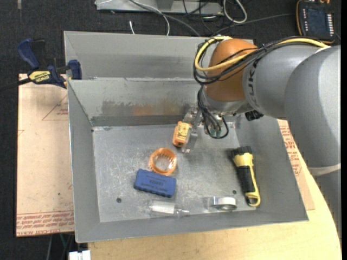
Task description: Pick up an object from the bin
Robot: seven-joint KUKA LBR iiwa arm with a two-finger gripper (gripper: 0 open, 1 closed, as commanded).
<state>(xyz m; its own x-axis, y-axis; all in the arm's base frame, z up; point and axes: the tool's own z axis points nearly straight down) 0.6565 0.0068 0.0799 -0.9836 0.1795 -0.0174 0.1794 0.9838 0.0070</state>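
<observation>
**End effector low at the back of the bin, against a small orange-and-yellow piece**

Hard to read, first. The big grey arm comes in from your right. Together with its orange wrist cover and the looped yellow and black cables, it hides the back right corner of the grey metal bin. The end effector hangs just below that cover, over the back middle of the bin floor. You cannot tell whether it is wide or narrow: its metal parts run into the wiring behind them.

A small, blocky orange-and-yellow piece sits right against its left side. You cannot tell whether that piece is gripped or only touched. You also cannot tell whether it rests on the floor or hangs clear of it.

Bin contents, each lying singly on the floor:
- A translucent orange ring, lying flat, near the blocky piece and to its front left.
- A flat blue rectangular block, just in front of the ring and a little to the left, close to touching it.
- A small clear plastic item near the front wall, faint against the metal; its shape is hard to make out.
- A silver roll to the right of the clear item, also near the front wall.
- A yellow-and-black torch on the right side, lying front to back, well apart from the ring and block.
</observation>
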